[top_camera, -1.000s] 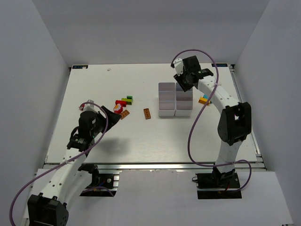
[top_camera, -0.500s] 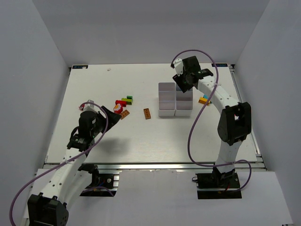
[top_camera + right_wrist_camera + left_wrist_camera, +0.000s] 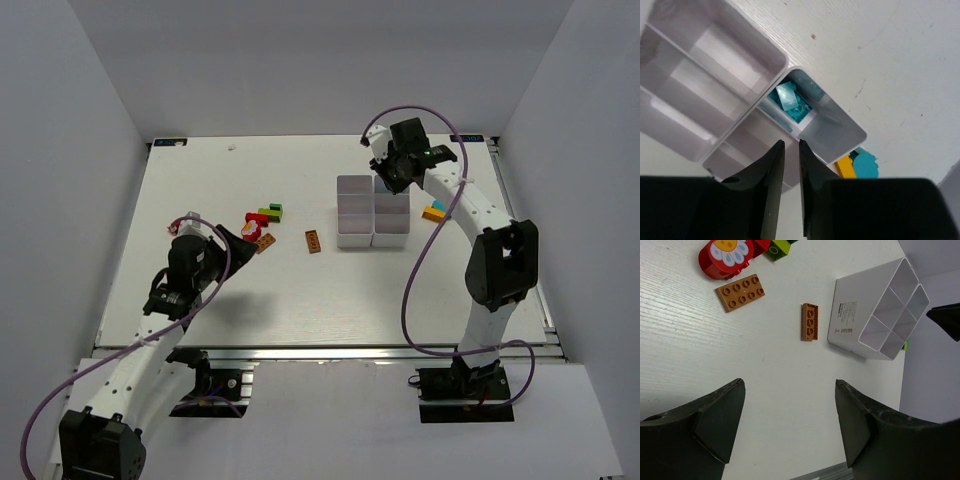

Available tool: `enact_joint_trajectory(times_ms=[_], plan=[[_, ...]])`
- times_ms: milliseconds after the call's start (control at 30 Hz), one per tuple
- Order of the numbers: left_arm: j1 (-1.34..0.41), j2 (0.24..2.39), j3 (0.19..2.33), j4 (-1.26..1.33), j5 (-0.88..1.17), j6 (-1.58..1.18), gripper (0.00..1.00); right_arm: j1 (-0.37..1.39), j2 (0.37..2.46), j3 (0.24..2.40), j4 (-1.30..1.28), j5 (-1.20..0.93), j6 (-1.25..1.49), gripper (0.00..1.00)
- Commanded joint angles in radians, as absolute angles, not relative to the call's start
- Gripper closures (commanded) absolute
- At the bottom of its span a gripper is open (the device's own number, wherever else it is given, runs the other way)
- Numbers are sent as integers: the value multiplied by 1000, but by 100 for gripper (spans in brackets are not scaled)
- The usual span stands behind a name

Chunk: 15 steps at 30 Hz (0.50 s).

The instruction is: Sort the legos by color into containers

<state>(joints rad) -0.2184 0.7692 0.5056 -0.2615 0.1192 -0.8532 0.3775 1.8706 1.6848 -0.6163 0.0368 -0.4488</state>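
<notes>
**Top view**
- right gripper (image 3: pixel 386 182): hangs over the far right corner of the tray (image 3: pixel 355 238); I cannot read my jaws from up here.
- left gripper (image 3: pixel 240 236): low over the table (image 3: pixel 200 170), just beside the orange plate (image 3: pixel 265 243).
- loose legos: a red, yellow and green cluster (image 3: pixel 265 214) lies left of the tray. The brown brick (image 3: pixel 314 241) sits between that cluster and the tray. An orange and teal pair (image 3: pixel 433 211) sits just right of the tray.

**Left wrist view**
- my left jaws: spread wide, nothing between the fingers (image 3: pixel 715 422).
- brown brick: flat, studs down, near the tray's labelled wall, not touching it.
- orange plate: flat, studs up, just beside the red flower piece (image 3: pixel 730 257).

**Right wrist view**
- my right jaws: almost pressed together with a thin slit between, nothing in it.
- teal pieces (image 3: pixel 790 102): lying loose in the corner compartment below me.
- orange and teal pair: outside that corner, on the table.

**Handling (my judgement)**
- feel: light, rigid, smooth plastic, so likely to skid or flip if I nudge it.
- hold: pinch the brown brick across its narrow width, pads on the long side walls. It is thin, so my fingertips must go right down to the table.
- caution: the rounded red flower piece may squirt out of a pinch.
</notes>
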Motion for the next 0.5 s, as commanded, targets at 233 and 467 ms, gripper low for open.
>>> enact_joint_trajectory(times_ms=[233, 467], plan=[[-222, 741, 529, -261, 106, -838, 18, 316, 1730, 1674, -620, -123, -476, 100], [-222, 700, 526, -268, 95, -850, 18, 157, 1758, 1736, -624, -170, -350, 100]])
